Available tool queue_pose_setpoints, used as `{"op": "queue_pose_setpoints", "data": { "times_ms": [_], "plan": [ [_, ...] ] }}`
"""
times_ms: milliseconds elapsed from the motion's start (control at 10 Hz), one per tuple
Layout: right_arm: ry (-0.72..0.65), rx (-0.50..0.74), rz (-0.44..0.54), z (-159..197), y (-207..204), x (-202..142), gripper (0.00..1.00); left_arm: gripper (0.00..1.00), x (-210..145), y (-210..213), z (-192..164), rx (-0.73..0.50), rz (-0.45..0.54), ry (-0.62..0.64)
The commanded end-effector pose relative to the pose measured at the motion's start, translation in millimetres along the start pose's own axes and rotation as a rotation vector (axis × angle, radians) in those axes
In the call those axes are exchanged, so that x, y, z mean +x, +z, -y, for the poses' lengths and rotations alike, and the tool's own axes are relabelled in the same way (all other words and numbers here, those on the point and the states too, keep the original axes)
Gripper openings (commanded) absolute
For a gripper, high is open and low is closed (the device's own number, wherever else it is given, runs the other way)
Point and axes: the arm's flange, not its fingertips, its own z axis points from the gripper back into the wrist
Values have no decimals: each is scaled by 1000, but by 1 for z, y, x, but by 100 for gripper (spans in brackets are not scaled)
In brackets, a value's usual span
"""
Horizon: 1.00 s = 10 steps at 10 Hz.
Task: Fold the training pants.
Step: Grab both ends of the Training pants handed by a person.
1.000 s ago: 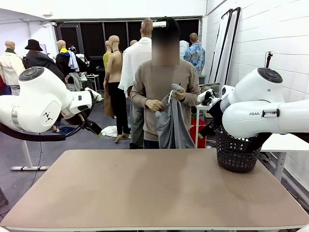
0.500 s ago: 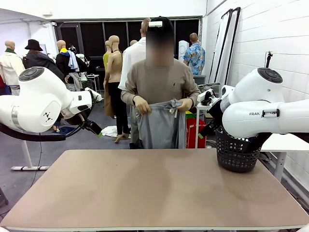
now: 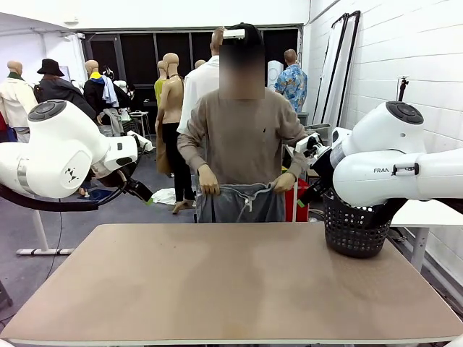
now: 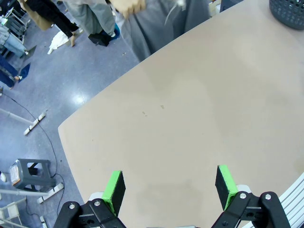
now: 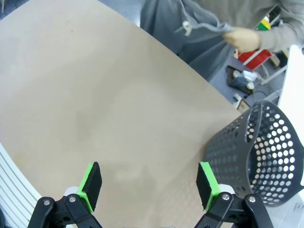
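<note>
A person at the far side of the table holds the light grey training pants [image 3: 241, 204] by the waistband with both hands, the legs hanging behind the far table edge. The pants also show at the top of the left wrist view [image 4: 156, 23] and the right wrist view [image 5: 190, 23], white drawstring dangling. My left gripper [image 4: 169, 185] is open above the bare tabletop, green pads wide apart. My right gripper [image 5: 151, 183] is open too, high over the table near the basket. Both arms are drawn back at the picture's sides in the front view.
A black perforated basket [image 3: 354, 228] stands on the table's right edge, also seen in the right wrist view [image 5: 256, 152]. The tan tabletop [image 3: 231, 282] spreads between the arms. Behind the person are stands and dressed mannequins.
The person spread the pants from a bunched hold at chest height into a flat hold by the waistband and lowered them toward the far table edge. Neither arm moved.
</note>
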Motion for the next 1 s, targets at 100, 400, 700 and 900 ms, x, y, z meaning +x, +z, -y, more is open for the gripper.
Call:
{"op": "queue_pose_setpoints", "data": {
  "times_ms": [100, 400, 700, 900],
  "plan": [
    [0, 0, 0, 0, 0, 0, 100, 100, 0, 0, 0, 0, -1, 0],
    [0, 0, 0, 0, 0, 0, 100, 100, 0, 0, 0, 0, -1, 0],
    [0, 0, 0, 0, 0, 0, 100, 100, 0, 0, 0, 0, -1, 0],
    [0, 0, 0, 0, 0, 0, 100, 100, 0, 0, 0, 0, -1, 0]
  ]
}}
